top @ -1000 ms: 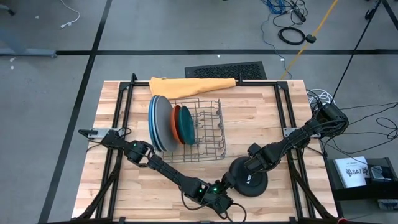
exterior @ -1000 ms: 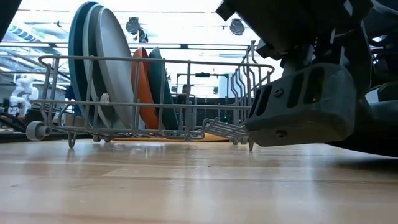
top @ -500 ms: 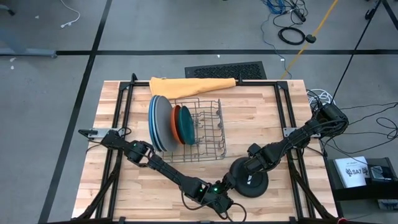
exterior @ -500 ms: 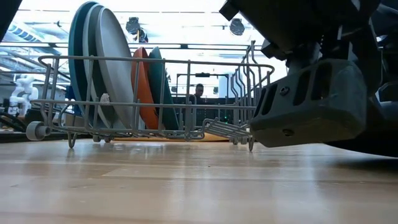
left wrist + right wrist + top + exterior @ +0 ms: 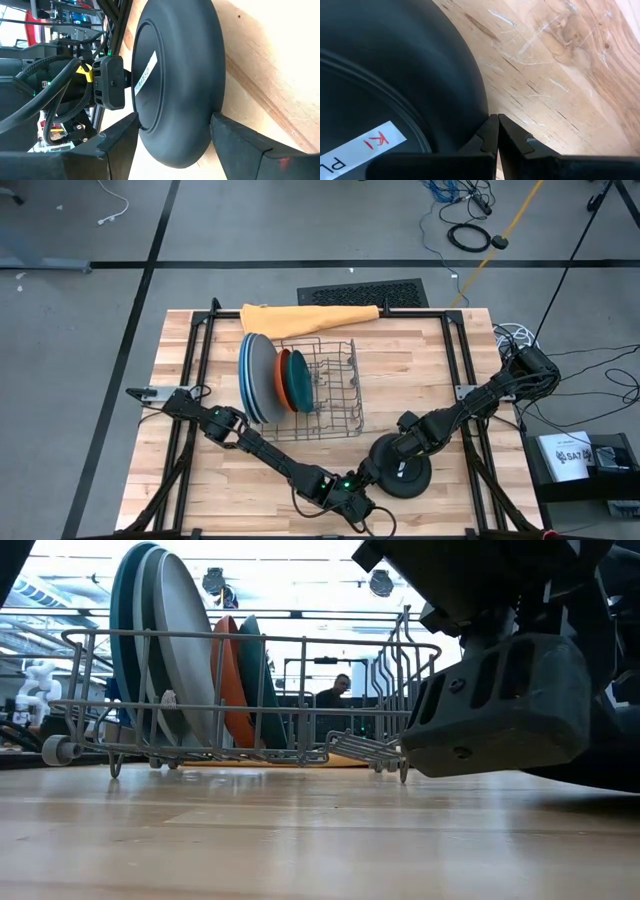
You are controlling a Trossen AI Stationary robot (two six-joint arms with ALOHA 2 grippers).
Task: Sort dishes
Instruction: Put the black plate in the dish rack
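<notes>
A black plate with a white stripe [image 5: 405, 470] lies bottom up on the table at the near right; it also shows in the left wrist view [image 5: 175, 75]. My left gripper [image 5: 362, 502] is open, one finger on each side of the plate's near rim [image 5: 175, 160]; I cannot tell whether they touch it. My right gripper [image 5: 385, 465] is shut at the plate's rim. Large blue and grey plates [image 5: 255, 375], an orange plate [image 5: 284, 378] and a teal plate [image 5: 300, 380] stand on edge in the wire rack [image 5: 335, 390]. My right gripper has its shut fingertips [image 5: 492, 125] against the outer rim of the black plate [image 5: 482, 112], low down where the rim meets the table. The fingers point almost straight down, the arm reaching in from the table's right side. The plate rests on the wood.
The wire rack takes up the middle of the table, its right half without plates. A folded orange cloth [image 5: 310, 315] lies at the far edge. Black frame rails [image 5: 465, 370] run along both sides. A person [image 5: 340, 690] shows far off in the room behind.
My left gripper has edged a little toward the table's right, toward the black plate. The plate and the right gripper have kept still.
</notes>
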